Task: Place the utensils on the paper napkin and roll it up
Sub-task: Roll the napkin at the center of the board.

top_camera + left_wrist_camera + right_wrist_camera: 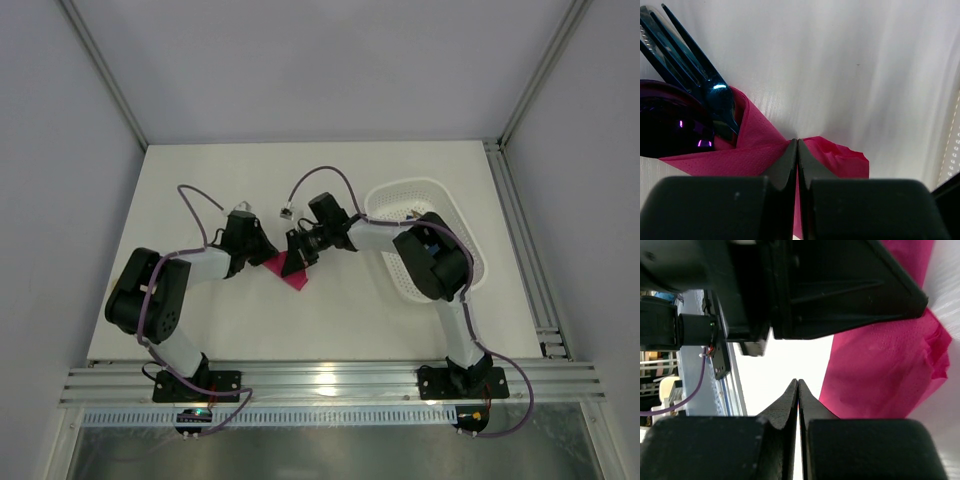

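White surface (400, 330): one paper napkin (755, 135) is folded around three visible utensils (715, 100). It is pinched by the closed left gripper (798, 145); right gripper (798, 385) closed, empty.

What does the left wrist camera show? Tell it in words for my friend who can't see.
The left gripper, shut, pinches a fold of the pink paper napkin wrapped around the utensils. A shiny dark fork, a knife behind it and a purple spoon head stick out at the upper left, on a white table.
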Controlling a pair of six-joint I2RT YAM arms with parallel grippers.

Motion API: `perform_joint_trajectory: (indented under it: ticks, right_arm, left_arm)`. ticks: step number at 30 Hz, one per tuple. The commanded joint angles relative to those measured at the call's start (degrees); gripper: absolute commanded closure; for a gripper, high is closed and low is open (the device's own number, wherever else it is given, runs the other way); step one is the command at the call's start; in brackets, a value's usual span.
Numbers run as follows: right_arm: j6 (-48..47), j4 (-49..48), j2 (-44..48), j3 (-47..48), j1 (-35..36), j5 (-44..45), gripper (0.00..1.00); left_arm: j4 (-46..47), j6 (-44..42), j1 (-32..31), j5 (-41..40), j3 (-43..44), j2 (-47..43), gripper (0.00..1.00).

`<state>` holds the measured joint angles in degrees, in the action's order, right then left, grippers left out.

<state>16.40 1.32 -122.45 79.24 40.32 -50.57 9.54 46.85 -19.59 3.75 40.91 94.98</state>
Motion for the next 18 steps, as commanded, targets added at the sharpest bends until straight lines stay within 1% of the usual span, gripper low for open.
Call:
perform_joint_trajectory:
  ticks: [1, 7, 14, 18]
  right_arm:
    - [-0.23, 0.33, -1.47, 1.09, 0.29, -3.22, 0.96]
    - [-1.02, 1.93, -3.05, 0.74, 0.29, -1.82, 0.96]
    - [0.73, -0.26, -2.26, -4.17, 0.29, -0.24, 0.96]
    - [2.22, -0.62, -2.97, -4.54, 0.2, 0.82, 0.96]
  left_arm:
    - [-3.13, -2.73, 0.0, 1.08, -0.48, 1.96, 1.0]
    - [-3.12, -3.43, 0.0, 1.0, -0.48, 2.32, 1.0]
    - [-3.13, -3.61, 0.0, 1.17, -0.39, 2.75, 1.0]
    - [-2.69, -3.7, 0.0, 1.52, -0.65, 3.02, 1.0]
